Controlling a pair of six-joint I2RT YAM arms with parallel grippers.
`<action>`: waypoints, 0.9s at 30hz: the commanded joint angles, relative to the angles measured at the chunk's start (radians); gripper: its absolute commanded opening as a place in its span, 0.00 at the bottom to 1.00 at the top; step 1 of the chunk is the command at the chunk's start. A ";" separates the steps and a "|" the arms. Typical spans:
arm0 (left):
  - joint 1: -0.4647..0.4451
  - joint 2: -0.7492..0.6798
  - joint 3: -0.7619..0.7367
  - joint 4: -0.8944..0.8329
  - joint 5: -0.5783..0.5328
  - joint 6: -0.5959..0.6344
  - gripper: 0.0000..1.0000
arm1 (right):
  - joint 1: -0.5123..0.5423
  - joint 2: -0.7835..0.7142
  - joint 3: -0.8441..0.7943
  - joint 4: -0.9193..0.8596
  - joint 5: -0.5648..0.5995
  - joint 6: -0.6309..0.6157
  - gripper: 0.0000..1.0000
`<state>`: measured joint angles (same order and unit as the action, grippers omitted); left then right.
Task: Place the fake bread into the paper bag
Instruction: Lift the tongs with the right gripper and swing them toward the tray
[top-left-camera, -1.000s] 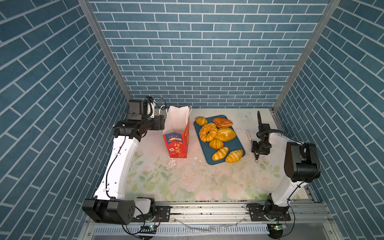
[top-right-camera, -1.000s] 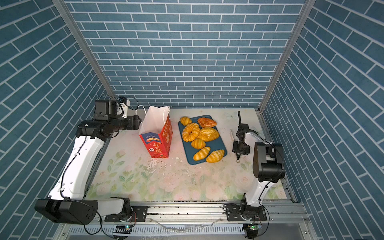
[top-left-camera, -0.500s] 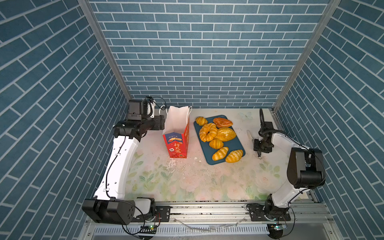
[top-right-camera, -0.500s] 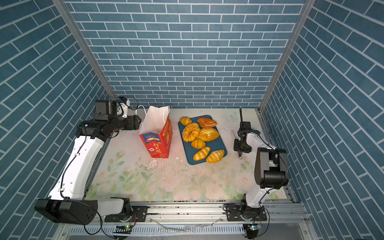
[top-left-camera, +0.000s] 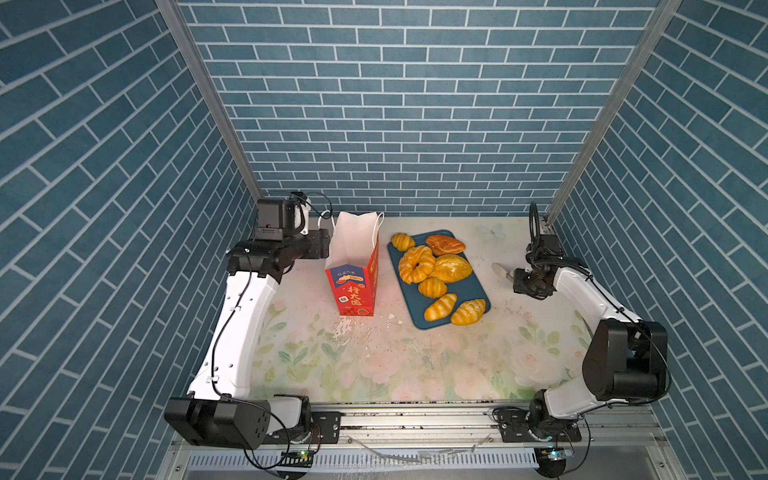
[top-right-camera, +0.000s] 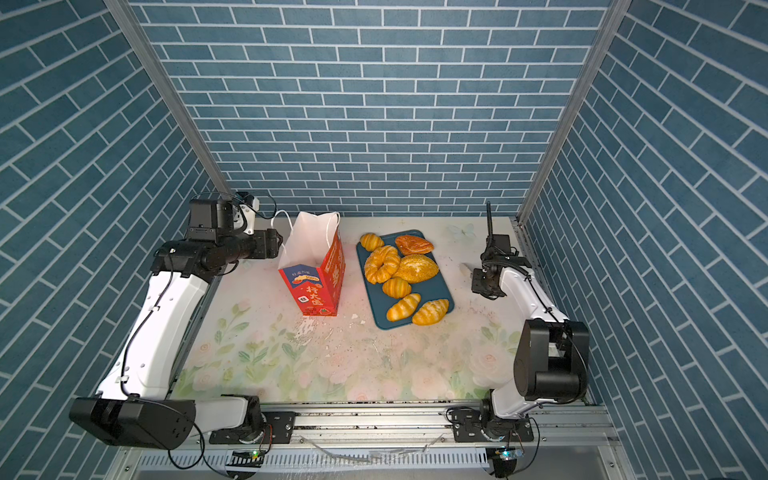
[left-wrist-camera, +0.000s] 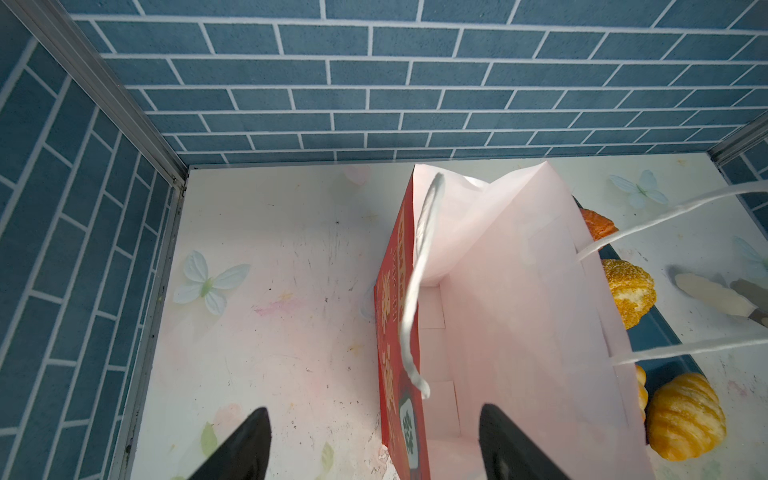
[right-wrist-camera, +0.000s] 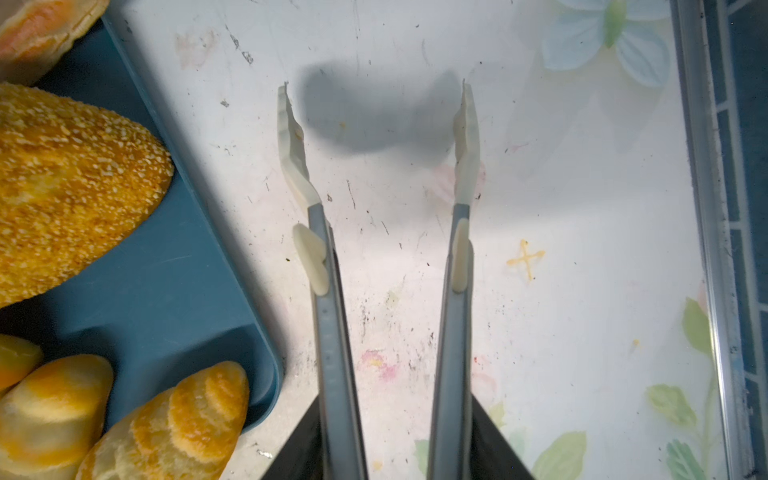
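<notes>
Several glossy golden pieces of fake bread (top-left-camera: 451, 268) (top-right-camera: 415, 268) lie on a dark teal tray (top-left-camera: 467, 291). Left of it the red paper bag (top-left-camera: 355, 286) (top-right-camera: 311, 286) stands upright with its mouth open and its white inside (left-wrist-camera: 519, 311) bare. My left gripper (left-wrist-camera: 378, 440) is open and empty, held high just left of the bag. My right gripper (right-wrist-camera: 395, 440) (top-left-camera: 519, 281), right of the tray, is shut on metal tongs (right-wrist-camera: 328, 291). Their white tips (top-left-camera: 500, 270) are spread with nothing between them.
The tray's rounded corner (right-wrist-camera: 266, 374) and two croissants (right-wrist-camera: 166, 424) lie close beside the tongs. The metal table edge (right-wrist-camera: 702, 208) and the brick wall run along the other side. White cord handles (left-wrist-camera: 419, 291) hang at the bag's mouth. Crumbs dot the floral tabletop (top-left-camera: 374, 345).
The right arm's elbow has swung lower toward the front right while its gripper stays beside the tray with the tongs. The left arm and the bag have not moved.
</notes>
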<state>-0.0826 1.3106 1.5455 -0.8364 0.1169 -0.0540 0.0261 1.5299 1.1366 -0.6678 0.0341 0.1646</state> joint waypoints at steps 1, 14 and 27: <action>0.006 -0.017 -0.008 0.009 -0.003 -0.003 0.80 | 0.008 -0.047 0.023 -0.025 0.019 -0.045 0.47; 0.006 -0.016 0.015 0.006 -0.017 0.009 0.80 | 0.030 -0.144 0.196 -0.379 -0.098 0.014 0.47; 0.006 -0.008 0.006 0.027 -0.004 0.009 0.80 | 0.130 -0.276 0.184 -0.671 -0.214 0.126 0.46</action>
<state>-0.0826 1.3106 1.5455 -0.8303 0.1101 -0.0525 0.1226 1.2835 1.3144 -1.2316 -0.1490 0.2394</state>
